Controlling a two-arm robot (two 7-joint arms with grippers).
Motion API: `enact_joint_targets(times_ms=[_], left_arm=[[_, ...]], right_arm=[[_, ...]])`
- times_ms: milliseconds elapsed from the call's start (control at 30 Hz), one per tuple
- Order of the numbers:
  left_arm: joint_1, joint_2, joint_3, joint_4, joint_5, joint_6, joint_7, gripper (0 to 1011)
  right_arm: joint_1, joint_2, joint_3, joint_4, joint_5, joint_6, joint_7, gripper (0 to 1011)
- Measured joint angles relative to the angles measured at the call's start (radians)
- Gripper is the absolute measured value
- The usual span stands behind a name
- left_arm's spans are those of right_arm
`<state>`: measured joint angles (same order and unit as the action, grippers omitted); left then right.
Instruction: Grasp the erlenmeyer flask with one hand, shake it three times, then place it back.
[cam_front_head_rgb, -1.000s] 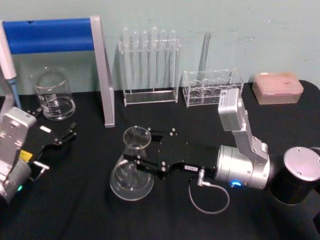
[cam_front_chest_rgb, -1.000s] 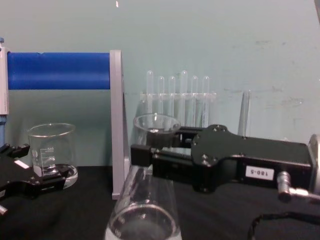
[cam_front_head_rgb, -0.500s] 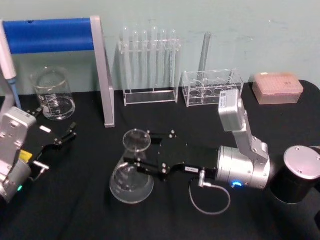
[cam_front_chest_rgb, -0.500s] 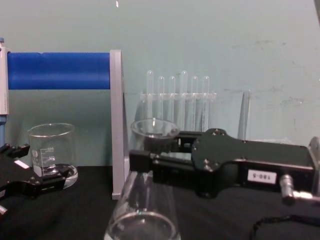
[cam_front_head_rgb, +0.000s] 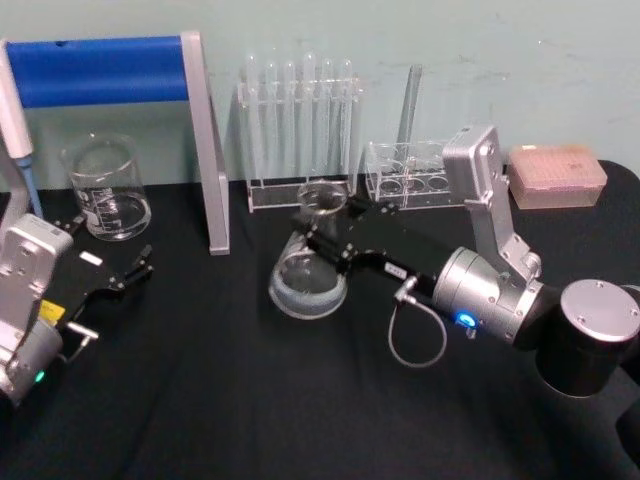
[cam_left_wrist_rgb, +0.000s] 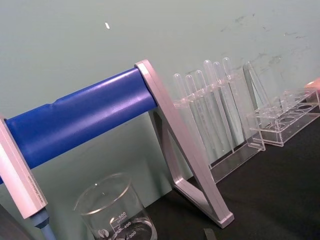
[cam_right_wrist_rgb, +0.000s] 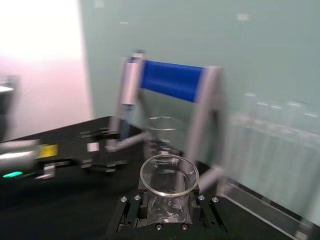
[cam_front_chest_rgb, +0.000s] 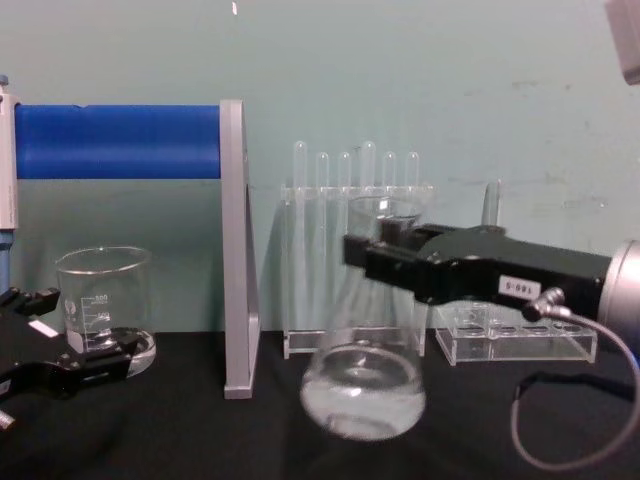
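At the left edge of the black table (cam_front_head_rgb: 250, 400), the left gripper (cam_front_head_rgb: 105, 248) sits low. Its two fingers are spread apart and there is nothing between them. Just behind it, near the back left corner, stands a glass beaker (cam_front_head_rgb: 105, 190) with white marks on its side. A pipette (cam_front_head_rgb: 16, 120) hangs at the left end of a stand with a thick blue bar (cam_front_head_rgb: 100, 70). The stand's grey leg (cam_front_head_rgb: 208, 150) comes down to the table just right of the beaker.

Next along the back edge is a clear rack of test tubes (cam_front_head_rgb: 298, 130). The erlenmeyer flask (cam_front_head_rgb: 305, 275) is just in front of this rack, near the middle of the back edge. It is tilted, with its round mouth leaning toward the rack and its wide base swung toward the front of the table. Whether the base touches the table cannot be told.

The right gripper (cam_front_head_rgb: 315, 230) reaches in from the right. Its fingers are closed tight on the flask's thin neck, one on each side, just under the rim. The mouth sticks up above the fingers. The wide base hangs below them, to the left of the gripper's black body. Behind that body comes the silver wrist (cam_front_head_rgb: 480, 295).

Farther right along the back edge is a low clear rack (cam_front_head_rgb: 420, 175) with round holes and one tall tube (cam_front_head_rgb: 408, 100) standing in it. A pink box (cam_front_head_rgb: 555, 175) sits near the back right corner.
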<state>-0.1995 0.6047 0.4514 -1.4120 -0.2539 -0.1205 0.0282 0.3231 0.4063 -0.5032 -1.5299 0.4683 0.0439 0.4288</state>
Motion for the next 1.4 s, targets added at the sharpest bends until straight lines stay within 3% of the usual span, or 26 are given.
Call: enact_joint_targets(times_ms=[33, 67, 133, 367, 733, 1033, 1400], left_arm=[[0.000, 0.000, 0.000, 0.000, 0.000, 0.000, 0.000, 1001], [0.000, 0.000, 0.000, 0.000, 0.000, 0.000, 0.000, 1001], [0.000, 0.000, 0.000, 0.000, 0.000, 0.000, 0.000, 1001], [0.000, 0.000, 0.000, 0.000, 0.000, 0.000, 0.000, 1001], [0.000, 0.000, 0.000, 0.000, 0.000, 0.000, 0.000, 1001], [0.000, 0.000, 0.000, 0.000, 0.000, 0.000, 0.000, 1001], [0.000, 0.000, 0.000, 0.000, 0.000, 0.000, 0.000, 1001]], right_arm=[[-0.003, -0.012, 0.013, 0.005, -0.010, 0.009, -0.038, 449], [-0.003, -0.012, 0.013, 0.005, -0.010, 0.009, -0.038, 449], [-0.008, -0.038, 0.038, 0.015, -0.033, 0.022, -0.113, 449], [-0.015, -0.091, 0.082, 0.035, -0.095, 0.032, -0.260, 449], [-0.024, -0.163, 0.147, 0.060, -0.140, 0.059, -0.405, 449], [-0.031, -0.171, 0.158, 0.055, -0.148, 0.065, -0.378, 449], [-0.050, -0.146, 0.145, 0.021, -0.136, 0.063, -0.228, 449]])
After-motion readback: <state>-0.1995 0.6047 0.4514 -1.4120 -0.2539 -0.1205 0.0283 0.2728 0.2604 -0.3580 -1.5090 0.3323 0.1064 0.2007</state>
